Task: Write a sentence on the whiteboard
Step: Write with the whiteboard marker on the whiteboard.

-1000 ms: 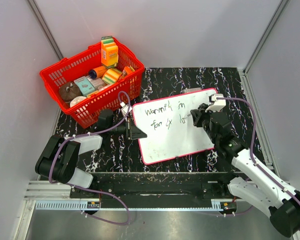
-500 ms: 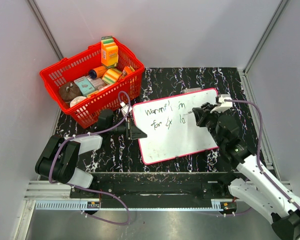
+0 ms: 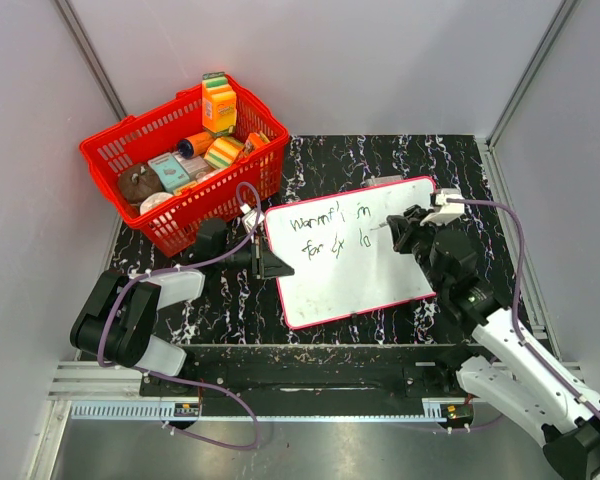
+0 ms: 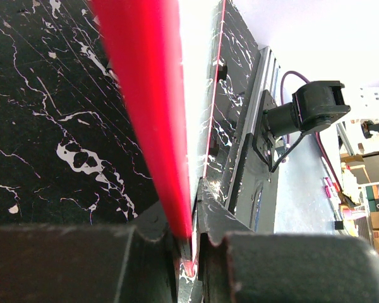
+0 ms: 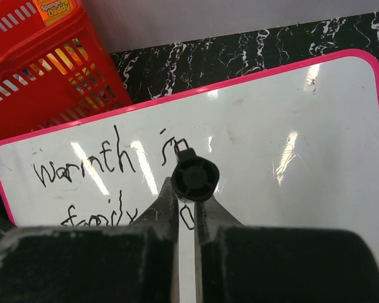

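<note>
A black tabletop veined with white, enclosed by pale grey walls, holds a red basket of groceries at its far left corner. Just to the right of the basket, the whiteboard stands propped at a slant near the middle of the table, slightly askew. It is white with a thin pink frame. The left gripper is closed narrowly on the frame at the board's left edge, pinning it in place. The right gripper reaches over the board's upper right area, its two fingers pinched on a black marker. The wrist camera looks straight down the marker's barrel. The marker points at the board just past the end of the first line, but the pictures do not show whether the tip is touching. Black handwriting reads "warmth in" on the top line. A second line beneath it starts with something like "for" or "family", followed by a few loose strokes that are hard to read. The task appears to be midway, with the sentence begun and the right half of the board blank. The next move probably calls for bringing the tip onto the white surface beside the last word. It should then form the following letters with light, even pressure while the left gripper holds the board against sliding.
</note>
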